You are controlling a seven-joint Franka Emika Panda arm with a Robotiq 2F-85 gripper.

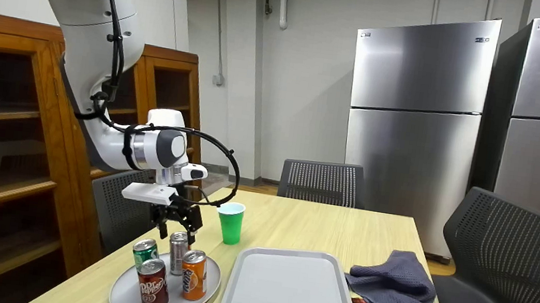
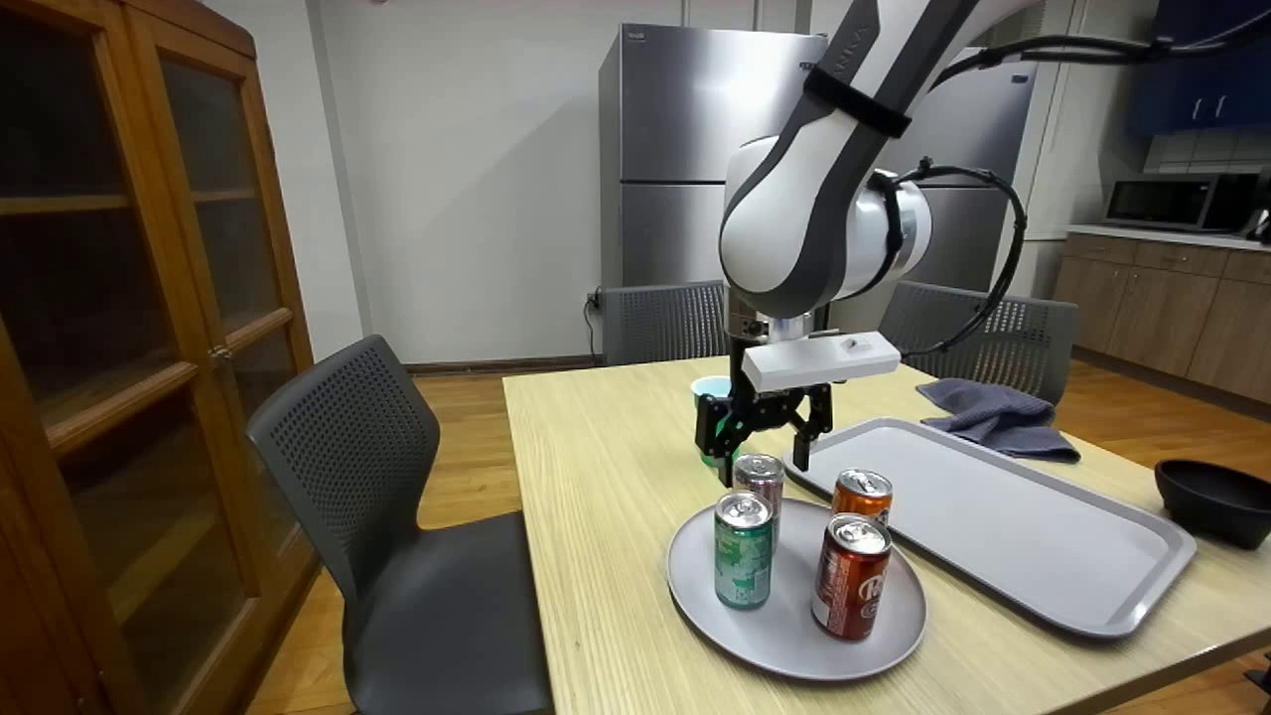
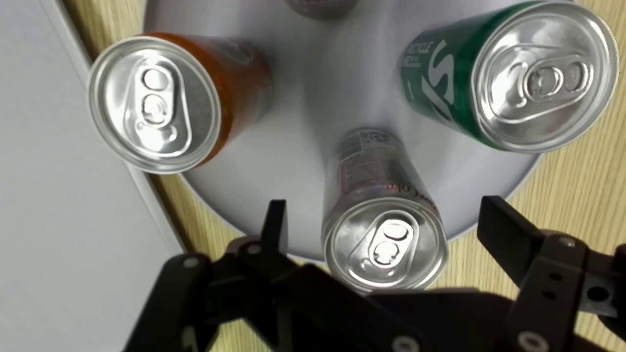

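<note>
In the wrist view my gripper [image 3: 384,215] is open, its black fingers [image 3: 506,234] to either side of a silver Diet Coke can [image 3: 386,242]. A gap shows between the can and each finger, and nothing is gripped. From outside, the fingertips hang at about the height of that can's lid [image 2: 759,467]. The can stands upright on a round grey plate [image 1: 126,291]. Sharing the plate are a green can [image 2: 743,561], an orange can [image 1: 194,277] and a dark red Dr Pepper can [image 1: 152,290]. Only the Dr Pepper can's base edge shows in the wrist view.
Beside the plate lies a grey rectangular tray [image 1: 289,300]. A green cup [image 1: 230,227] stands behind the gripper. Past the tray are a crumpled blue-grey cloth [image 1: 395,288] and a black bowl [image 2: 1213,501]. Dark chairs [image 2: 397,556] surround the wooden table [image 2: 586,497].
</note>
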